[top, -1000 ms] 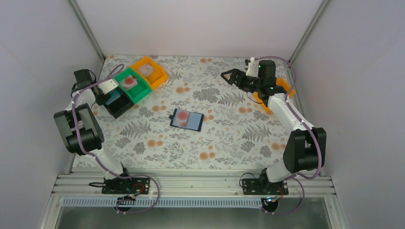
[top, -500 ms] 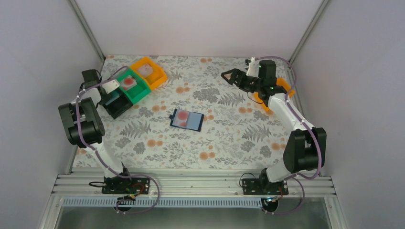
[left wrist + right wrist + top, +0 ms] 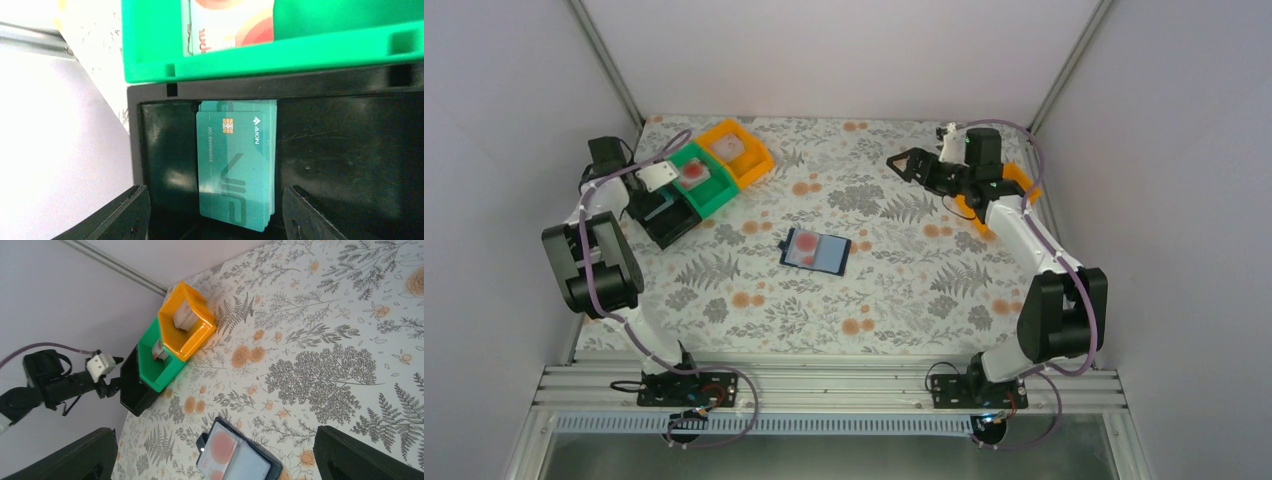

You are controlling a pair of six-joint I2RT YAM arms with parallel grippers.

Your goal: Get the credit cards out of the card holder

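The card holder [image 3: 816, 251] lies open on the floral table near the middle, also low in the right wrist view [image 3: 240, 456]. A pale credit card with a red blotch [image 3: 221, 444] sits in its left pocket. My left gripper [image 3: 646, 200] is open at the black bin [image 3: 330, 145], its jaws wide apart. A small stack of teal credit cards [image 3: 235, 167] rests inside that bin, free of both fingers. Another card with red and orange print [image 3: 232, 22] lies in the green bin [image 3: 280, 52]. My right gripper [image 3: 904, 163] hovers open and empty at the back right.
Three bins stand in a row at the back left: orange bin [image 3: 736, 152], green [image 3: 699, 180], black [image 3: 667, 215]. The orange bin holds a pale card [image 3: 183, 316]. Another orange piece [image 3: 1016, 183] shows behind the right arm. Enclosure walls close in both sides.
My left gripper has gone from shut to open over the black bin, and the teal card now lies loose inside. The left arm's elbow shifted slightly. The right arm held still.
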